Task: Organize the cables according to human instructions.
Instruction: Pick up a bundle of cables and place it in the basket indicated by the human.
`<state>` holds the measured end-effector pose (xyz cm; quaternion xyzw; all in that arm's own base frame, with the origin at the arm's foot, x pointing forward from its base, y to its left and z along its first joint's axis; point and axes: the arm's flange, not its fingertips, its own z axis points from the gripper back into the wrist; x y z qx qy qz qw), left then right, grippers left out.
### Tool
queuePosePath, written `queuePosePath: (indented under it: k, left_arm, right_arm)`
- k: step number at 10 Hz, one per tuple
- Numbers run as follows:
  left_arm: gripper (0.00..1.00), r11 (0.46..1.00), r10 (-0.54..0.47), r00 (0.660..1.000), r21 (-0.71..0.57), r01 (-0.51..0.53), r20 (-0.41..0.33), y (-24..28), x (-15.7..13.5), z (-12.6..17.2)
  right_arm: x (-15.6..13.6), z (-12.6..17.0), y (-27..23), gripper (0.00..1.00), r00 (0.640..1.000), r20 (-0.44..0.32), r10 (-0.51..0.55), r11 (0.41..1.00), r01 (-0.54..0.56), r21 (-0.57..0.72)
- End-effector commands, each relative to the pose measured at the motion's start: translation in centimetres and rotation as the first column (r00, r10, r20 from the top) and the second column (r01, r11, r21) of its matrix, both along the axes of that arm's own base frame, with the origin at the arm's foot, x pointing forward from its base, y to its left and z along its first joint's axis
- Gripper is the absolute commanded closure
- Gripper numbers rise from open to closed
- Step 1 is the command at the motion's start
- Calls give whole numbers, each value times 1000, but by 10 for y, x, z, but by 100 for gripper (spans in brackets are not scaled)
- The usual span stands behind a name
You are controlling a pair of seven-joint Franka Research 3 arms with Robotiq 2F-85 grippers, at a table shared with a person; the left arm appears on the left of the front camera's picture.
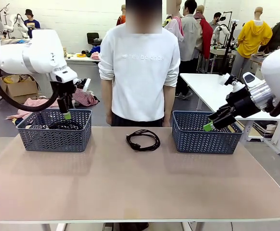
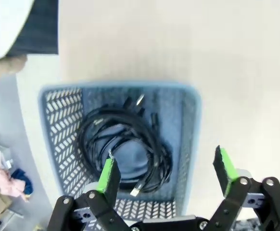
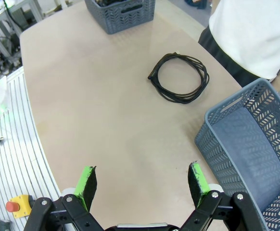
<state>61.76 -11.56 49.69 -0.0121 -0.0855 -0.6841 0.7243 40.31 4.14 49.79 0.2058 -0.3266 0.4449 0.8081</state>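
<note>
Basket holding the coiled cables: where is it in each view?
Front: basket at the table's far left corner.
Left wrist: basket in the centre, seen from above.
Right wrist: basket at the top edge, left of centre.
Shared landmark: the person's white top.

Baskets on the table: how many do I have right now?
2. The left basket sits at the far left, with coiled cables inside. The right basket sits at the far right. None seems hidden.

The table (image 1: 130,187) holds a left basket (image 1: 58,138), coiled cable (image 1: 132,142), right basket (image 1: 205,140).
</note>
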Motion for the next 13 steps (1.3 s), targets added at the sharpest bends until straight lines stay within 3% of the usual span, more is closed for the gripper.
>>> queuePosePath:
  k: [1, 4, 8, 11, 13]
  left_arm:
    - [0, 998, 9, 1000, -56, -9, 0, -3, -49, 13]
    - [0, 997, 19, 1000, -80, -18, 14, -23, -111, 21]
    - [0, 997, 16, 1000, -80, -18, -22, -31, -164, 13]
    - [0, 995, 17, 998, -96, -23, -64, -29, -181, 0]
    - [0, 998, -2, 998, -61, -2, -56, -31, -174, 5]
  right_arm:
    - [4, -1, -1, 0, 1000, 22, 22, 999, -22, 30]
    - [4, -1, -1, 0, 1000, 22, 22, 999, -22, 30]
    - [4, -1, -1, 0, 1000, 22, 22, 999, -22, 30]
    - [4, -1, -1, 0, 1000, 22, 22, 999, -22, 30]
    - [4, -1, -1, 0, 1000, 22, 22, 999, -22, 30]
